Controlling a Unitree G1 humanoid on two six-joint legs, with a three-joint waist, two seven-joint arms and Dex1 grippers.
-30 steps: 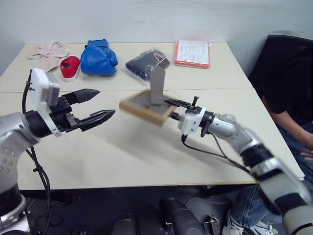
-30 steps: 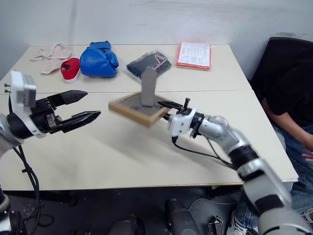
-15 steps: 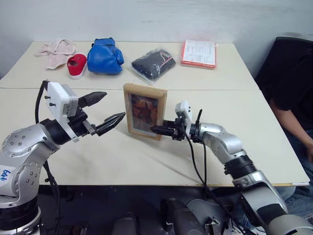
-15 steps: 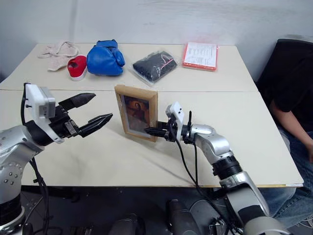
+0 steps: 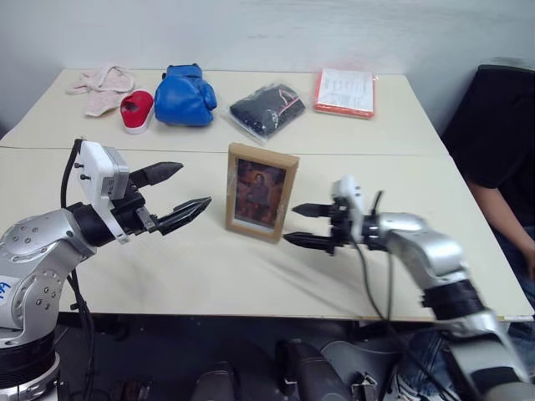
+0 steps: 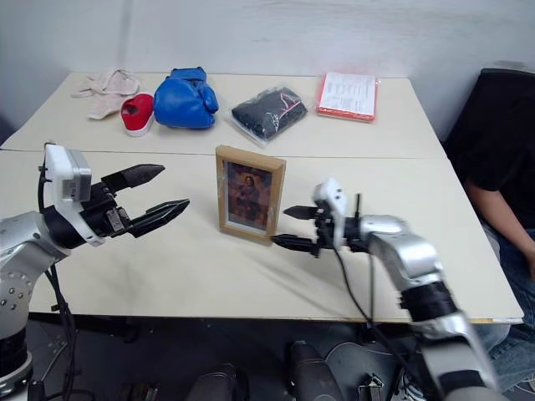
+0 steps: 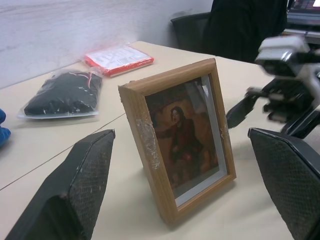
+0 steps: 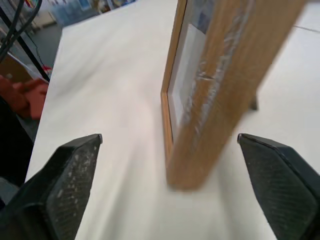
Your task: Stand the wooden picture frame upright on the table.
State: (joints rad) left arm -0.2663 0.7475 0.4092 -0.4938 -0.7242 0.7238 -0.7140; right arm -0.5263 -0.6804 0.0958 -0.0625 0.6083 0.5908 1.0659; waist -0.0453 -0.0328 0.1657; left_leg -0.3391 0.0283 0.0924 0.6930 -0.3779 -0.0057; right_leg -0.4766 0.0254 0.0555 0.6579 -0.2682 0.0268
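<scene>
The wooden picture frame (image 5: 261, 191) stands upright on the table (image 5: 209, 276), its portrait facing the robot, just on the near side of the seam that joins the two tabletop sections. Judging by this, the standing step looks done and the task is at its release stage.

The right hand (image 5: 306, 225) sits just to the right of the frame, fingers spread wide, one above the other, tips pointing at the frame's right edge with a clear gap between; it holds nothing. The left hand (image 5: 171, 195) hovers near the frame's left side, also wide open and empty, fingers aimed at it but apart from it.

The next move calls for drawing both hands straight away from the frame without brushing its edges. In the right wrist view the frame's side (image 8: 220, 90) looms close between the open fingers and a foot of the stand shows behind it, so a sideways nudge would likely tip it.

There is plenty of bare table on each side of the frame and in front of it, toward the near edge. Behind the frame, beyond the seam, lie a black bagged bundle (image 5: 266, 107), a blue boxing glove (image 5: 185, 84) and an orange-edged packet (image 5: 344, 91), all well apart from it. A seated person (image 5: 497, 159) is off the table's right edge.
</scene>
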